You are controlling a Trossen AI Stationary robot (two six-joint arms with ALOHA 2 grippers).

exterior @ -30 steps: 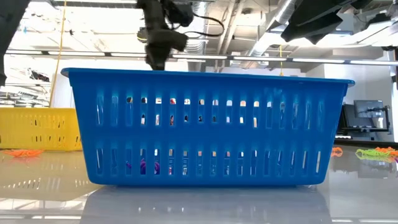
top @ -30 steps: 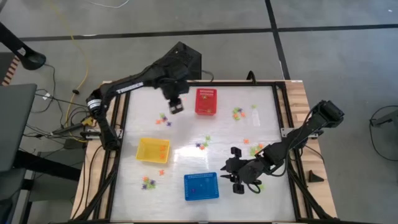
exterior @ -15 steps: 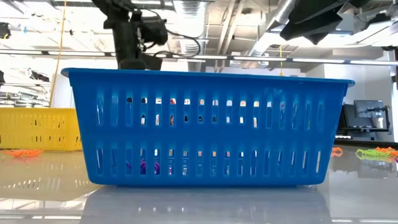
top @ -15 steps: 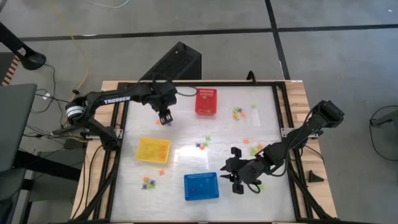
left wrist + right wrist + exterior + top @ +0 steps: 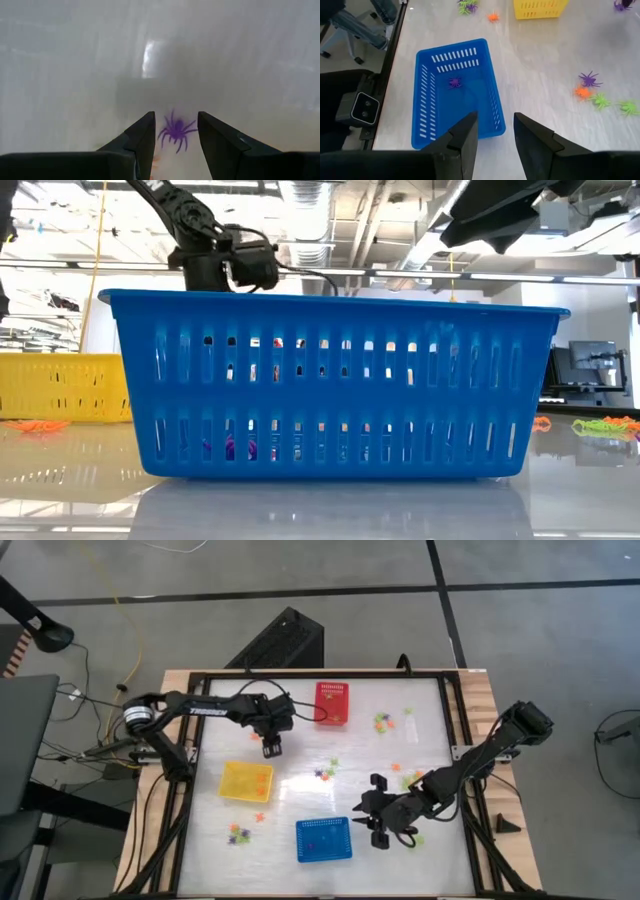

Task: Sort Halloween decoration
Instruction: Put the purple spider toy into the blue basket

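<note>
The left hand (image 5: 173,131) hangs low over the far left part of the tabletop (image 5: 300,755), its fingers apart, with a tiny purple spider (image 5: 175,129) lying flat between them, and a bit of orange toy (image 5: 153,161) lies just beside it. That spider is small and thin, so I think the fingers could close a little off, push it away, or pinch the orange bit too. The right hand (image 5: 494,131) waits with fingers apart just right of the blue basket (image 5: 323,839), which holds one purple spider.
</note>
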